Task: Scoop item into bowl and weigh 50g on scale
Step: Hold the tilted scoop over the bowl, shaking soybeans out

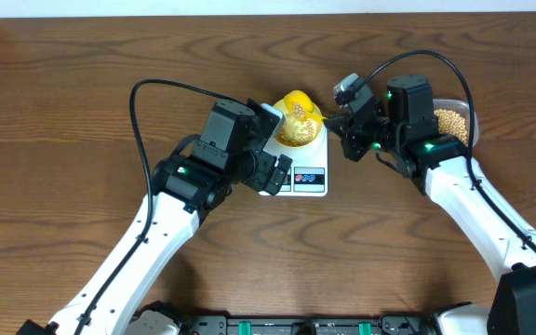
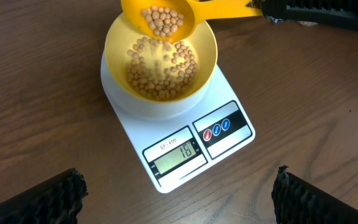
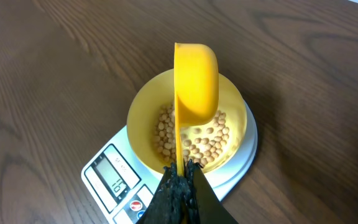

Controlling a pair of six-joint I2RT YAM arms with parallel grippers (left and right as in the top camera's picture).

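Right pincer [image 3: 180, 173] grasps the tilted scoop [image 3: 196, 81], left pincer [image 2: 179, 190] released; pouring too fast could overfill the bowl [image 2: 209, 59]

A dark brown wooden tabletop with bold, wavy grain [image 1: 63, 140] fills nearly the whole scene from left to right. The light is even, with soft shadows and a faint pale sheen on the wood. Along the far edge runs a narrow whitish strip [image 1: 249, 6]; whether it is wall or floor cannot be told.
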